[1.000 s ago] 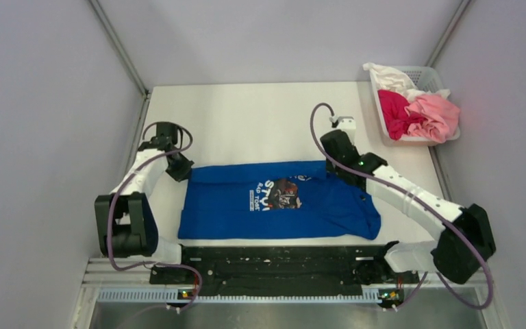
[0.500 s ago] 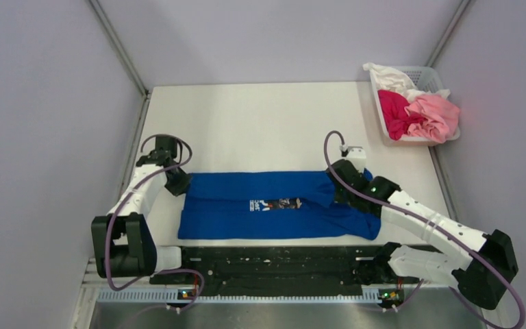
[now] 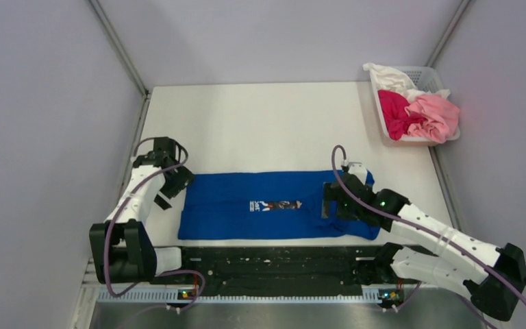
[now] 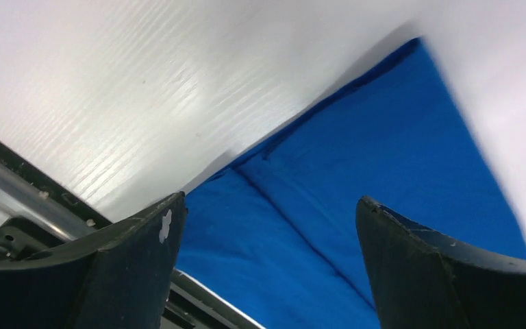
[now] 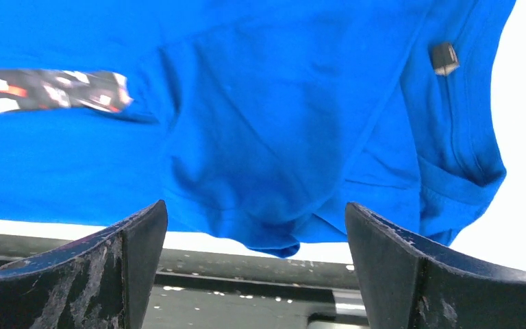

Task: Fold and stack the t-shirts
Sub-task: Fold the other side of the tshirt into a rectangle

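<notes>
Blue tee (image 3: 233, 223) is laid as folded band at near edge of surface (image 3: 260, 123). L fingers (image 4: 130, 274) & R fingers (image 5: 133, 271) are spread, nothing gripped. Both ends should be pinched evenly, edges aligned for next fold.

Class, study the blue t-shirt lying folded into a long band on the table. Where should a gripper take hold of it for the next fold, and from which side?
Probably the left short end of the blue t-shirt, pinched at a corner from above. That edge lies straight and flat on the table, while the right end is rumpled. The open left gripper hangs over that end.
</notes>
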Available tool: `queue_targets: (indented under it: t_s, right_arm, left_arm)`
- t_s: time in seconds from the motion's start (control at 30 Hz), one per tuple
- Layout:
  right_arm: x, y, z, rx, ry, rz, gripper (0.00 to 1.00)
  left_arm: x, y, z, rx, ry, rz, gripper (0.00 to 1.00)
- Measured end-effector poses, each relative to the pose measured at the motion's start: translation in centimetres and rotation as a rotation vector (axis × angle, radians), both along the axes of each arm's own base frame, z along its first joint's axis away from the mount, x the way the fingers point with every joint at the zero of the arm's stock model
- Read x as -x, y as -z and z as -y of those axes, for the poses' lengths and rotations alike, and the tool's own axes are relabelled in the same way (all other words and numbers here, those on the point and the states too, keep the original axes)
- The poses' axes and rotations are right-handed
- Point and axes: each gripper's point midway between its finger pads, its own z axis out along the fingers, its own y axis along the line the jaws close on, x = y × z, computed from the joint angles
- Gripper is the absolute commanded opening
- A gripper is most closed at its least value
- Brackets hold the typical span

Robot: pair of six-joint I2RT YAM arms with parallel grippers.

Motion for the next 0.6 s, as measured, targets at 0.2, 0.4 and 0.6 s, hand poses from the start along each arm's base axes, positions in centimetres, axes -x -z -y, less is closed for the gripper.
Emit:
queue_targets:
  t_s: [0.2,0.4,0.6]
  right_arm:
    - [-1.8,-3.0,-2.8,-0.158,-0.017,0.107,0.99]
    - [-1.5,-1.0,-7.0,-0.298,-0.093,0.030,0.99]
    - [2.0,5.4,-6.2,-0.285,-0.062,-0.166,0.99]
  left_arm:
    - [-4.1,-5.1,1.1,0.040,0.066,0.201,0.99]
    - [-5.8,-4.3,5.3,0.162,0.229,0.200,0.99]
    - [-5.7,-1.6,6.6,0.218,0.280,0.116,0.99]
